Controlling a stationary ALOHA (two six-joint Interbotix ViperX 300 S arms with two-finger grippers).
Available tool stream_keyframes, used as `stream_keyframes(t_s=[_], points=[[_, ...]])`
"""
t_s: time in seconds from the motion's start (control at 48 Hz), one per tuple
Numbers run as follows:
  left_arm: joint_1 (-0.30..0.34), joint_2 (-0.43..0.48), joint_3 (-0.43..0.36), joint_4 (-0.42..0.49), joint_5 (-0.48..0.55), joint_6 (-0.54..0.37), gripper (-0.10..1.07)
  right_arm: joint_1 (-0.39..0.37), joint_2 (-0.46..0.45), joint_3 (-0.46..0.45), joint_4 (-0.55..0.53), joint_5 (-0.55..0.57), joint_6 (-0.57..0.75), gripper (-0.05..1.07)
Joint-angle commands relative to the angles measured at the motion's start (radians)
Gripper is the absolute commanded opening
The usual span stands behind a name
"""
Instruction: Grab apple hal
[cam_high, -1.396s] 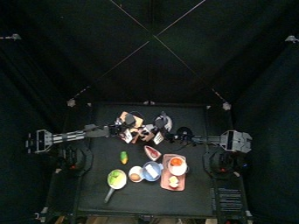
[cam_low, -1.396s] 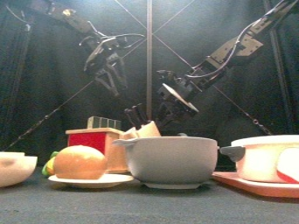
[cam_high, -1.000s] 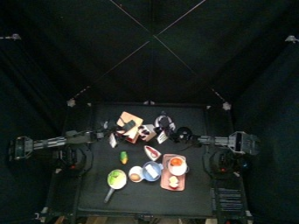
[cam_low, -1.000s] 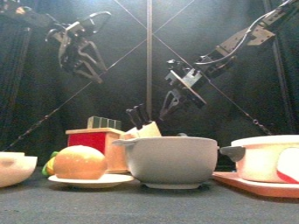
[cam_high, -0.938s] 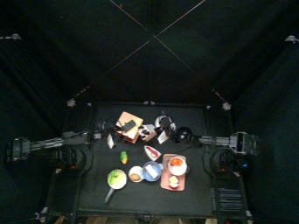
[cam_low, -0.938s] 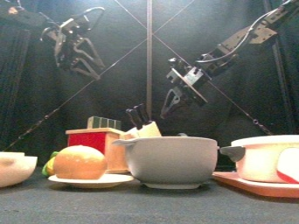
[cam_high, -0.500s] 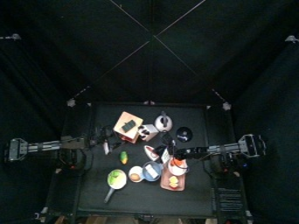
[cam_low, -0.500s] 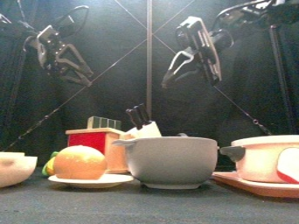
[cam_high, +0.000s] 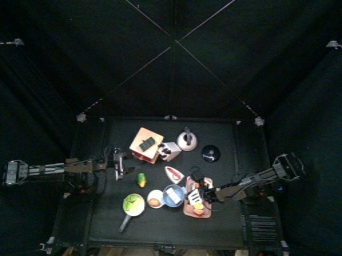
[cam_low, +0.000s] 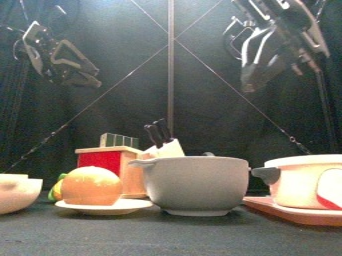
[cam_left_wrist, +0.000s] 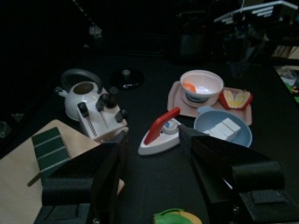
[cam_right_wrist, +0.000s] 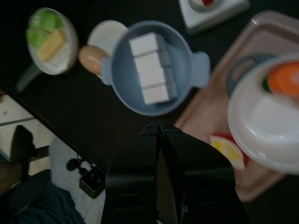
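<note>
Bread roll: rounded and pale orange-brown, on a small white plate (cam_low: 94, 207) at the counter's (cam_high: 230, 135) front, untouched by either arm.
Front view: shows the bread roll large, just left of the blue bowl (cam_low: 198, 180). A yellow-green fruit (cam_low: 58, 187) peeks out behind the bread roll's left side. Both arms hang high behind the things, well above them.
Top view: shows what the front view hides. The right gripper (cam_high: 201, 195) is over the orange tray (cam_high: 203, 212), just right of the blue bowl. The left gripper (cam_high: 114, 160) is at the counter's left edge, well apart from the bread roll.
Right wrist view: looks down on the bread roll beside the blue bowl, which holds 4 white cubes. A white pan with green and yellow food lies farther off. A white bowl (cam_right_wrist: 274, 105) with something orange inside stands on the tray.
Left wrist view: does not show the bread roll. It shows a red wedge (cam_left_wrist: 158, 136), a kettle (cam_left_wrist: 82, 92) and the 2 bowls.
Right jaws: a narrow gap between them, nothing in it.
Left jaws: spread wide, empty.
</note>
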Motion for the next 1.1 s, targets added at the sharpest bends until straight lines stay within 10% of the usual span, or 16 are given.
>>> stream_keyframes(t_s=[0.0,0.25,0.667,1.083], points=[[-0.006,0.000,-0.003,-0.023,-0.020,0.003,0.87,0.044,0.012,-0.057,0.055,0.129,0.002,0.42],[-0.005,0.005,-0.011,-0.037,-0.031,0.003,0.87,0.123,0.179,-0.138,0.176,0.195,-0.002,0.52],[0.000,0.005,0.002,-0.041,-0.023,0.003,0.87,0.137,0.350,-0.267,0.189,0.535,0.000,1.01],[0.009,0.005,0.009,-0.052,-0.018,0.003,0.87,0.138,0.413,-0.304,0.179,0.534,0.005,1.04]])
